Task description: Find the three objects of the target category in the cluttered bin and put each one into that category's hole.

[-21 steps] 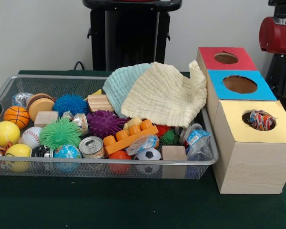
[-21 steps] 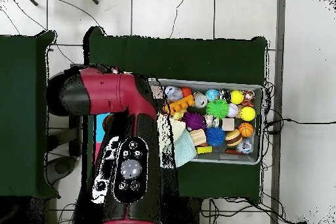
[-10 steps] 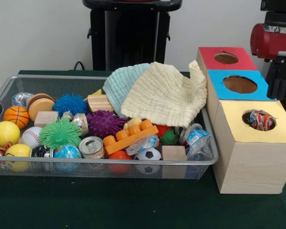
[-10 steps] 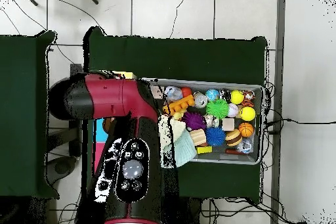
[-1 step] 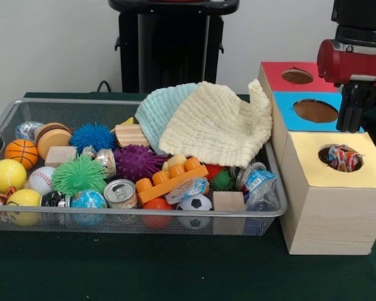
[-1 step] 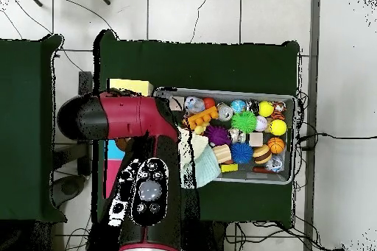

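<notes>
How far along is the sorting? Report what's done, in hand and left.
Done: one colourful wrapped item sits in the yellow box hole; the red box and blue box holes look empty. In hand: nothing visible; the arm hangs over the blue box. Left: probably two more, if that item counts. The bin is crowded, with cloths covering one corner.

- In the front view we look from above and close, slanting down at the green table (image 5: pixel 175 276), with the wire bin (image 5: pixel 131 213) filling the left and centre of the frame and the three boxes (image 5: pixel 329 188) at the right.
- In the overhead view we look straight down from high up, far enough to take in floor tiles around the table (image 6: pixel 199 60).
- Both views share the bin (image 6: pixel 287 178), the cloths (image 6: pixel 202 161) and the yellow-topped box (image 6: pixel 130 86); the red arm (image 6: pixel 140 167) covers the lower left of the overhead frame.
</notes>
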Robot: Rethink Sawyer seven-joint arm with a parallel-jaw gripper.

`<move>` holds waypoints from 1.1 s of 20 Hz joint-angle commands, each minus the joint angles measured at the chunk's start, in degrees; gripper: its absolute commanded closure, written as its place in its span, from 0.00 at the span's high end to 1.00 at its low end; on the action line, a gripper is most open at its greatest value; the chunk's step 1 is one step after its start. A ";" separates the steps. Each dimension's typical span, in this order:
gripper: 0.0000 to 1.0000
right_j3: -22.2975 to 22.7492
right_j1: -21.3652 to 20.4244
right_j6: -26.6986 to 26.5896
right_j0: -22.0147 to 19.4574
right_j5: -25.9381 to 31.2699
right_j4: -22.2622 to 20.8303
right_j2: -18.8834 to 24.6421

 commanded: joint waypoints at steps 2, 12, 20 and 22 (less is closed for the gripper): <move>0.00 3.54 4.93 8.65 0.41 -2.96 -1.66 2.28; 0.00 1.91 6.80 8.31 0.83 -3.21 -1.69 1.67; 0.00 0.75 8.36 7.99 0.57 -3.74 -1.79 1.68; 0.00 0.31 8.59 7.76 0.45 -3.47 -1.83 1.71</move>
